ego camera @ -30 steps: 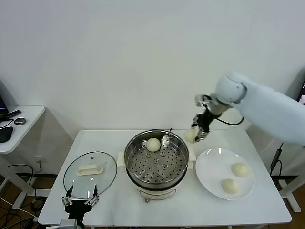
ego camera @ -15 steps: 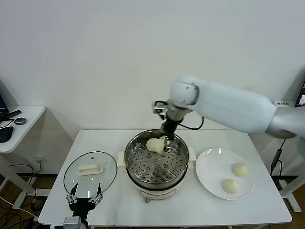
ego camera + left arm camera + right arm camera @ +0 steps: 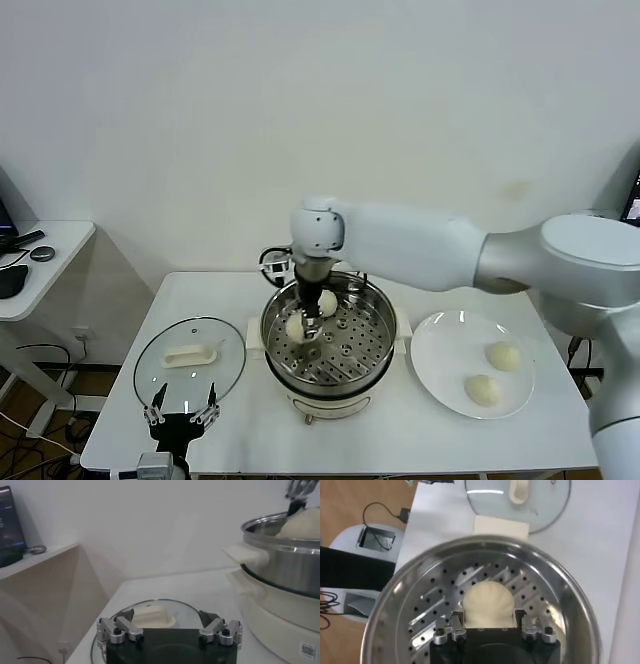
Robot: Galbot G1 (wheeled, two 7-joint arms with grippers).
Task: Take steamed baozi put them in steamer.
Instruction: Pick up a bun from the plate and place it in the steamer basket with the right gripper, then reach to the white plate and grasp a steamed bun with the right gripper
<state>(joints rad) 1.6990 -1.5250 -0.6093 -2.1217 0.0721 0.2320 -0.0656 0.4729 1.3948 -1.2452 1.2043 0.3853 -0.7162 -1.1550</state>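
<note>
white table (image 3: 230, 300) against a bare wall. right gripper (image 3: 306, 328) clamps a baozi (image 3: 296, 325) over the steamer (image 3: 375, 365) tray; lower it clear of the bun (image 3: 327, 301) resting inside, then release. left gripper (image 3: 182, 413) idles spread wide near the lid (image 3: 225, 365).

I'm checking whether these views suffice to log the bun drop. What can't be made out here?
- Head view: whether the held baozi touches the steamer tray; the right gripper and arm cover it.
- Right wrist view: the second baozi in the steamer is outside the frame.
- Left wrist view: the plate buns are out of frame; the steamer's wall hides its tray.
- Left gripper, parked by the glass lid: its body is cut off by the edge.
</note>
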